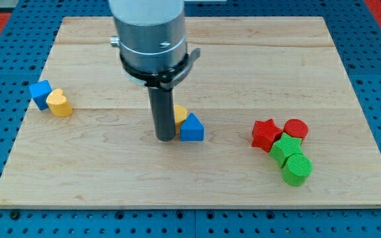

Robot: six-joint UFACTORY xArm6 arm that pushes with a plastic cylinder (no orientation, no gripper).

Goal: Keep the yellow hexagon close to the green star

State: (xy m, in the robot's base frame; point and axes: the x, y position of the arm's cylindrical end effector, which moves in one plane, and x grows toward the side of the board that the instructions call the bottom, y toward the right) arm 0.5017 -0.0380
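Observation:
The yellow hexagon (180,114) lies near the board's middle, partly hidden behind my rod and the blue triangle (192,128) that touches its lower right side. My tip (166,137) rests on the board right against the hexagon's left side and just left of the blue triangle. The green star (285,148) lies far off at the view's right, in a cluster with other blocks. A wide stretch of board separates the hexagon from the star.
A red star (266,133), a red cylinder (296,128) and a green cylinder (297,169) crowd around the green star. A blue cube (40,93) and a yellow heart-like block (59,103) sit together at the left of the wooden board (98,178).

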